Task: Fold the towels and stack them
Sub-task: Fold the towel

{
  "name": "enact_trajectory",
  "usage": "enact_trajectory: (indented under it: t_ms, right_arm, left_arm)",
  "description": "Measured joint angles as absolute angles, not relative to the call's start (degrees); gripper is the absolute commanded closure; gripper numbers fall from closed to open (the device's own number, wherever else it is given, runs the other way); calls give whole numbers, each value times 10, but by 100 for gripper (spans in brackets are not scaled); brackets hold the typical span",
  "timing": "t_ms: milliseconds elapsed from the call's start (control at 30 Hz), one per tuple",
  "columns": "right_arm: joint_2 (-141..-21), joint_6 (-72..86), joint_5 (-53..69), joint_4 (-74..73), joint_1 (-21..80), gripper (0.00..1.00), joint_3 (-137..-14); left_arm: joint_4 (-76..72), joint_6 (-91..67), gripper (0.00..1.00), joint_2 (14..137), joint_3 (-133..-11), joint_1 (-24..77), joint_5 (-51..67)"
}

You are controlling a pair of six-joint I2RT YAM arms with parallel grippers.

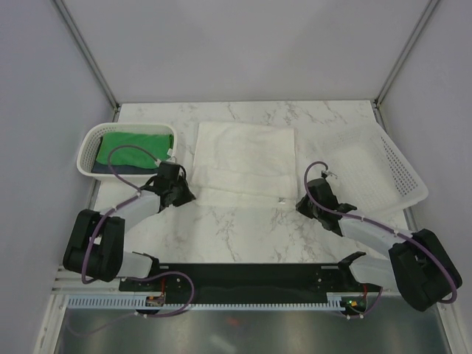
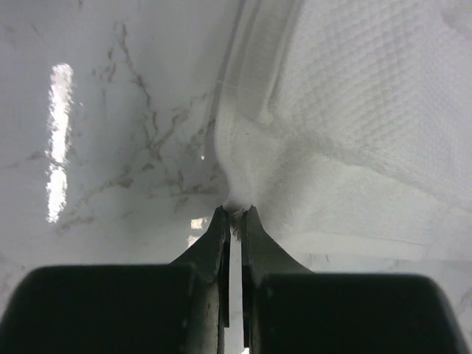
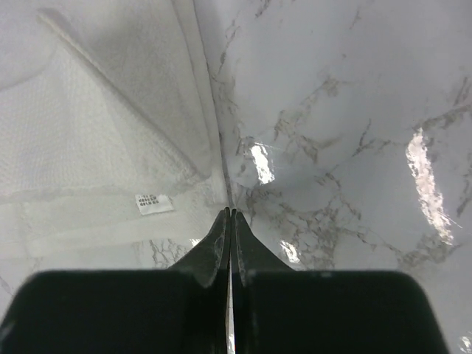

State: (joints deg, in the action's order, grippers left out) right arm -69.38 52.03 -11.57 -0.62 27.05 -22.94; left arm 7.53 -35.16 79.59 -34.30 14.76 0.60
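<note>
We have the white towel (image 1: pixel 243 158) lying flat in the middle of the worktop (image 1: pixel 251 236). Its far part is already doubled over, so the near strip lies a layer thinner. Each arm reaches to one near corner, which is how we would take the cloth to carry its near edge over in a straight fold.

The left hand (image 1: pixel 184 195) is clamped on the near left corner. In the left wrist view its fingers (image 2: pixel 217 236) are pressed together and the hem puckers up into a little peak right at the tips, so cloth is caught there.

The right hand (image 1: pixel 301 205) sits at the near right corner with its fingers (image 3: pixel 217 240) closed tight. The towel's edge runs down to the tips, close to the label (image 3: pixel 153 203), but we cannot tell whether any cloth is pinched between them.

The green towel (image 1: pixel 136 147) lies on the navy towel (image 1: pixel 127 169) in the left basket (image 1: pixel 85 147). The right basket (image 1: pixel 402 177) stands tilted at the far right, with nothing we can make out in it.

We judge the task to be late: one towel half folded, two already folded and stacked
</note>
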Motion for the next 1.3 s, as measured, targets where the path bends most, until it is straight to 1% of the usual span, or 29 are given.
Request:
enact_trajectory:
  t_ms: [33,67,100,133,167,200,233,300,367,433,533,600,667,767,867,1000,1133,1300]
  right_arm:
    - [-685,514,-118,-20,270,100,-230]
    - [-673,505,-120,-36,270,100,-230]
    - [-665,498,-120,-47,270,97,-230]
    - [-659,492,-120,-58,270,88,-230]
    - [-651,485,-120,-67,270,69,-230]
    - [-644,479,-120,-76,270,63,-230]
    - [-638,467,-121,-86,270,54,-231]
    - [-627,442,-122,-114,270,46,-244]
    - [-616,417,-121,-142,270,42,-270]
    - [-606,389,-113,-157,267,39,-309]
    - [-611,345,-90,-164,249,40,-382]
    - [-639,319,-63,-157,223,39,-429]
    - [-696,286,-16,-145,187,36,-481]
    - [-802,230,68,-140,147,34,-543]
    - [-877,181,139,-149,130,33,-562]
    - [-930,149,213,-164,126,36,-566]
    - [-943,141,257,-165,126,37,-571]
    - [-942,135,282,-161,126,38,-575]
  left_arm:
    - [81,-354,96,790,-341,151,13]
    - [88,-358,83,781,-338,157,22]
    - [93,-361,74,775,-336,161,27]
    - [98,-365,59,765,-333,166,34]
    - [105,-369,55,756,-331,169,38]
    - [113,-376,54,745,-328,171,44]
    - [124,-378,52,733,-328,172,46]
    - [140,-379,50,713,-330,172,46]
    - [174,-377,45,699,-354,172,45]
    - [195,-372,40,695,-395,172,44]
    - [210,-351,39,700,-464,172,35]
    - [206,-336,39,719,-510,170,31]
    - [200,-327,39,753,-548,164,30]
    - [197,-319,39,813,-568,147,29]
    - [209,-316,39,868,-569,129,25]
    - [223,-314,39,915,-583,123,20]
    - [222,-313,39,942,-597,123,20]
    - [223,-312,39,965,-599,123,20]
